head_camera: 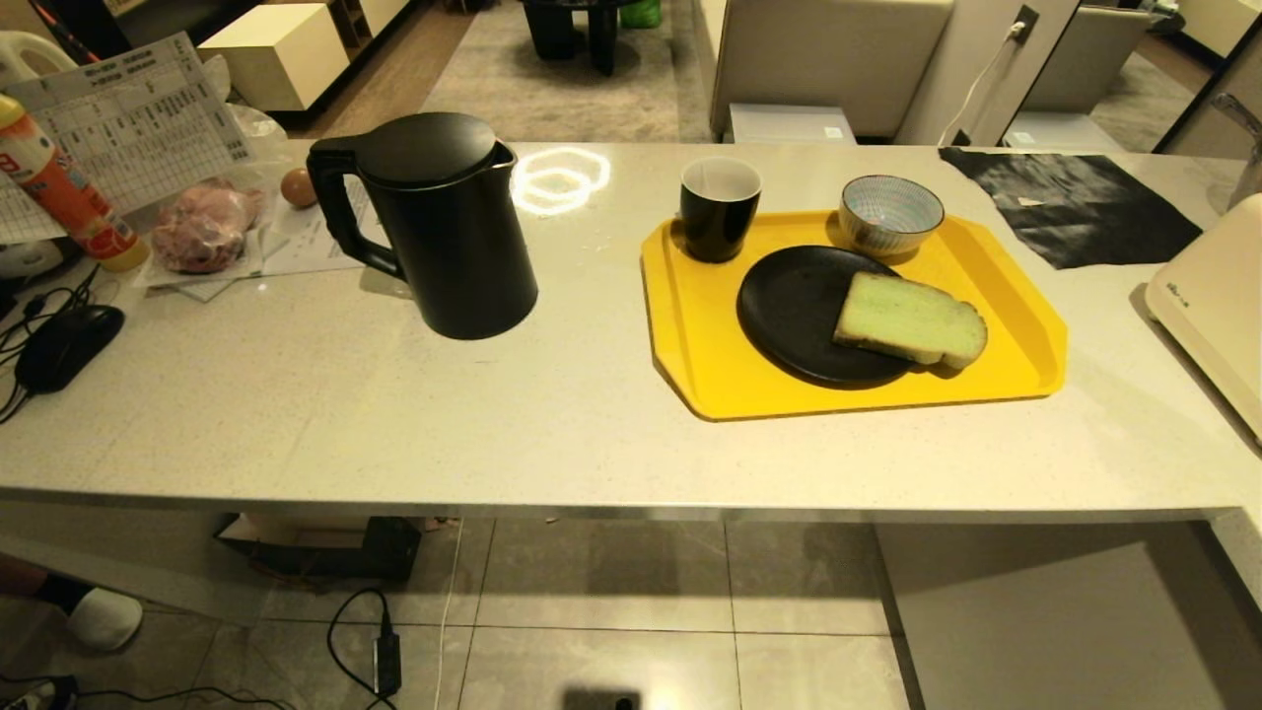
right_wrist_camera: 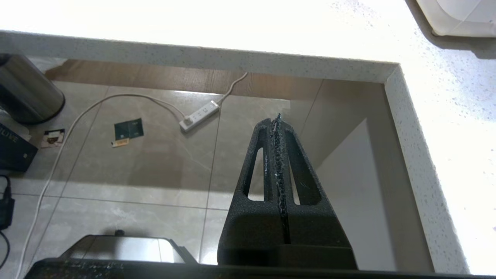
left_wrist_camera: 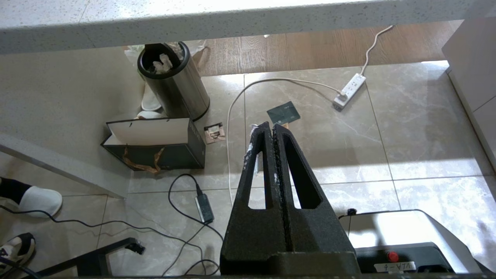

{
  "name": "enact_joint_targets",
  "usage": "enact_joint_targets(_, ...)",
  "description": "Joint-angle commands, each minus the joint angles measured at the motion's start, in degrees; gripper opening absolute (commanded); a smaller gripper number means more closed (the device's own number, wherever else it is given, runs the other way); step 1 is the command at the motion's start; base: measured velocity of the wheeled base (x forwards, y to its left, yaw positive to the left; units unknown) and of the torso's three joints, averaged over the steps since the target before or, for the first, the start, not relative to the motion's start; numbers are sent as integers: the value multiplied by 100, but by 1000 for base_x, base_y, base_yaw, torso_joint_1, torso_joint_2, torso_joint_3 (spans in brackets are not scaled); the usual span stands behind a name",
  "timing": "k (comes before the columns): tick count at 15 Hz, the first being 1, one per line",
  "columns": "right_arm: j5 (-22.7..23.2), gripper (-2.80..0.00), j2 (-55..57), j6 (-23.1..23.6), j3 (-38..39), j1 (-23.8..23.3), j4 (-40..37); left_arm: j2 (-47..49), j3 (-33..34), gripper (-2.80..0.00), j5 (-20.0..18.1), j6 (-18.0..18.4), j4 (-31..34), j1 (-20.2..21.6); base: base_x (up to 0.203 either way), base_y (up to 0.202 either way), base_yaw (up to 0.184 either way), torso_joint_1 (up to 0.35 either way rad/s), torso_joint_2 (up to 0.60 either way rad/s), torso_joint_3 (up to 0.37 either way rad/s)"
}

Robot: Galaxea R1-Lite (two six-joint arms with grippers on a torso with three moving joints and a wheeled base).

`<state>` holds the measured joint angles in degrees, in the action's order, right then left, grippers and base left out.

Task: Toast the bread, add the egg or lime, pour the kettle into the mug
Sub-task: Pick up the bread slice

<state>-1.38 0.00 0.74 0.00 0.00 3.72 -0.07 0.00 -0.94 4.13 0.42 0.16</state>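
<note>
The black kettle (head_camera: 434,227) stands at the counter's left of centre, handle to the left. On a yellow tray (head_camera: 690,325) to its right are the black mug (head_camera: 720,207), a striped bowl (head_camera: 890,214) and a black plate (head_camera: 789,306). The green bread (head_camera: 909,320) lies on that plate's right side. A brownish egg (head_camera: 298,187) rests on papers behind the kettle. No lime is in view. A cream toaster (head_camera: 1213,296) sits at the right edge. Both arms are just off the counter's near edge, higher than its top, outside the head view. The left gripper (left_wrist_camera: 270,126) and right gripper (right_wrist_camera: 277,120) are shut and hold nothing.
On the counter's left are a squeeze bottle (head_camera: 59,187), papers, a bag of meat (head_camera: 202,227) and a mouse (head_camera: 67,345). A black cloth (head_camera: 1075,202) lies far right. Under the counter are a bin (left_wrist_camera: 172,81), a bag (left_wrist_camera: 155,143), a power strip (left_wrist_camera: 350,91), cables and a person's slippered foot (left_wrist_camera: 37,199).
</note>
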Motion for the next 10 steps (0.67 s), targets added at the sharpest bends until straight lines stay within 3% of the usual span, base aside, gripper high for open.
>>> enact_joint_targets(1,-3,-280,8,-3,142,0,-43,7,0,-280,-4,-17,-14,2,0,0,0,0,0,0)
enact_joint_targets(4,21,-280,727,-3,-424,0,-348,7,0,-280,-3,-62,-25,2,0,0,0,0,0,0)
enact_joint_targets(10,568,-280,4355,-43,-2102,8,-70,7,0,-280,-3,-70,-25,6,0,0,0,0,0,0)
